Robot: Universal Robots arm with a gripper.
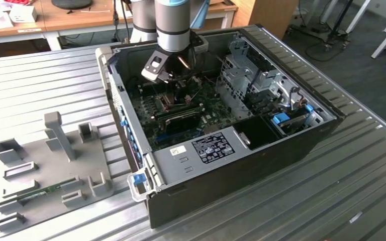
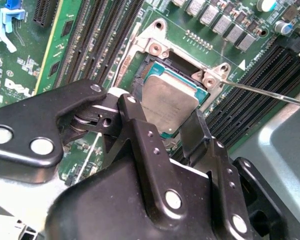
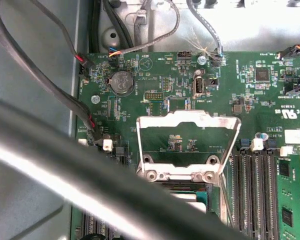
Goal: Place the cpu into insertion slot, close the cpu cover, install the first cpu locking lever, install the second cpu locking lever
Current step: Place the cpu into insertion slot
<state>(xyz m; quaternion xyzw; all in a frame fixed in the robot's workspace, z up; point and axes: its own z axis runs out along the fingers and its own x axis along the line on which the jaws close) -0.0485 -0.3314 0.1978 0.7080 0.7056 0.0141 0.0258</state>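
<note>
My gripper [image 2: 164, 115] reaches down into the open computer case [image 1: 313, 135], right over the insertion slot [image 2: 149, 75] on the green motherboard [image 2: 65, 55]. Its two black fingers [image 2: 135, 125] straddle the cpu [image 2: 170, 100], one on each of two opposite edges, and look shut on it. The cpu lies at the slot, slightly tilted; I cannot tell whether it is seated. The cpu cover [image 3: 187, 119] stands swung open, hinged at the slot's rim [image 3: 180, 175]. A thin wire locking lever [image 2: 265, 92] sticks out free beside the slot.
Long black memory slots [image 2: 105, 40] flank the socket on both sides, with a memory stick [image 3: 290, 200] fitted. Cables [image 3: 50, 85] run along the board's edge, and one blurred dark cable [image 3: 90, 175] crosses close to the first wrist camera. A grey fixture tray [image 1: 52, 165] lies outside the case.
</note>
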